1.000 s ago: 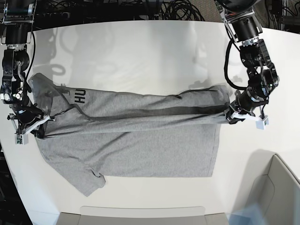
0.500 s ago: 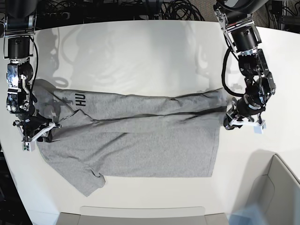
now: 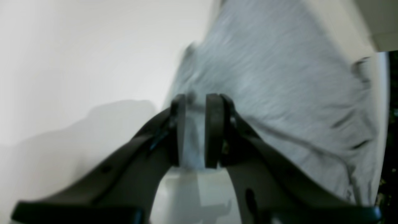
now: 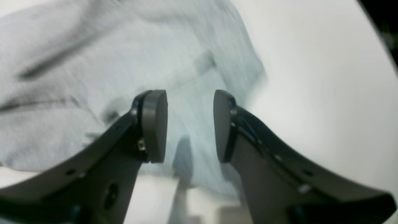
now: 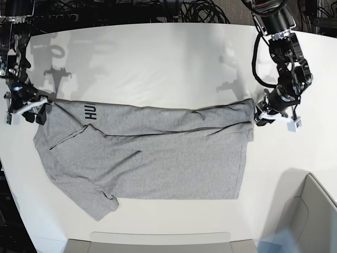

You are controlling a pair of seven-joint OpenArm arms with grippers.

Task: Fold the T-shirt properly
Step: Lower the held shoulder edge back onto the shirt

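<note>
Now that both arms have let go of the fold they were carrying, the T-shirt point(image 5: 147, 153) lies slack on the white bench point(image 5: 158, 58), spread wide across its middle. A second ago its upper edge was stretched taut between the two grippers; now that edge has dropped onto the body of the shirt as a long doubled band, with black lettering showing near the collar end. One sleeve pokes out at the shirt's lower corner, toward the near edge of the bench.

At the hem end of the shirt, the left gripper point(image 5: 269, 119) has backed off a little; in its wrist view its jaws stand slightly apart with only cloth showing behind the gap, not pinched. At the shoulder end, the right gripper point(image 5: 26, 109) has pulled up and away, and its jaws point(image 4: 189, 124) are about half open with nothing between them.

I judge the first lengthwise fold is laid. The sleeve and the loose lower half remain to be folded.
</note>
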